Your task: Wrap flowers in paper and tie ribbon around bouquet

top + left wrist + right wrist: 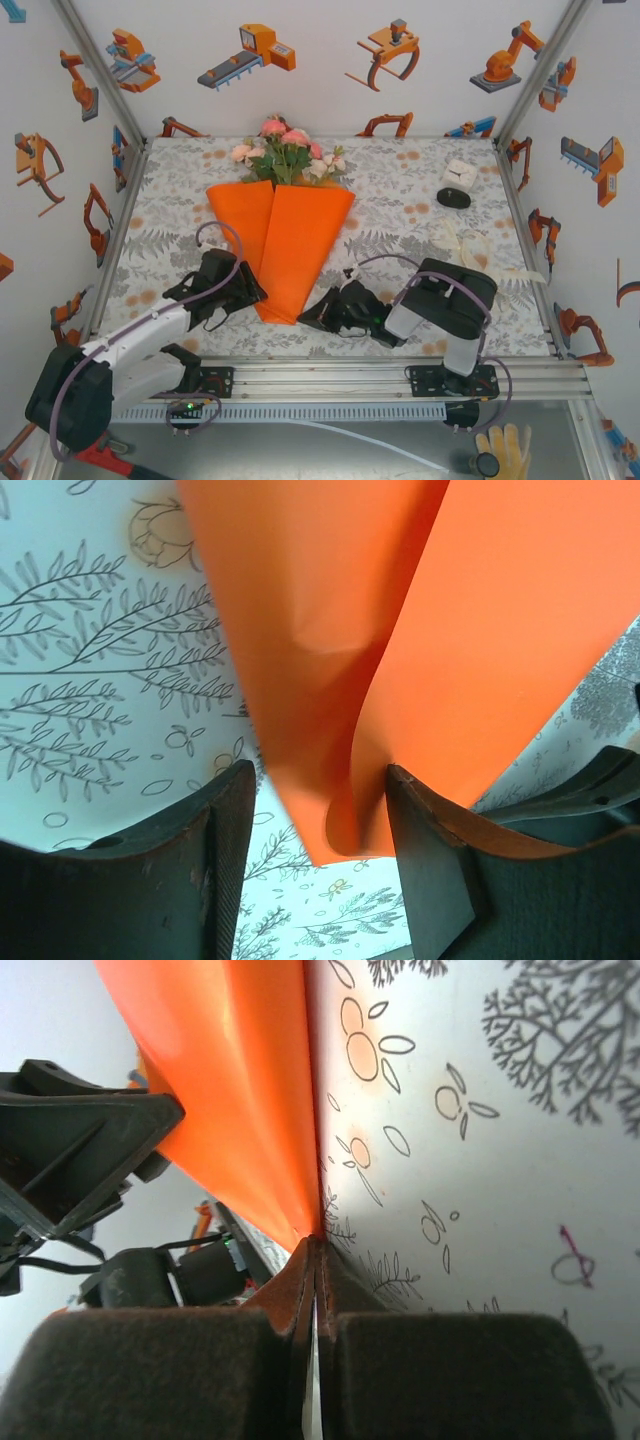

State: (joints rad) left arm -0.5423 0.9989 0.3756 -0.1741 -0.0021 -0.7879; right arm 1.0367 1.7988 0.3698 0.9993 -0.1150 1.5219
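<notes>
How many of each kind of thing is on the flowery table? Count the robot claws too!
Orange paper: 1
Bunch of flowers: 1
Cream ribbon: 1
White box: 1
Black round thing: 1
Robot claws: 2, the left claw and the right claw
Total: 7

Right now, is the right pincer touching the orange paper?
Touching. In the right wrist view, the lower edge of the paper runs straight into the closed tips of the right pincer, with no gap showing.
</notes>
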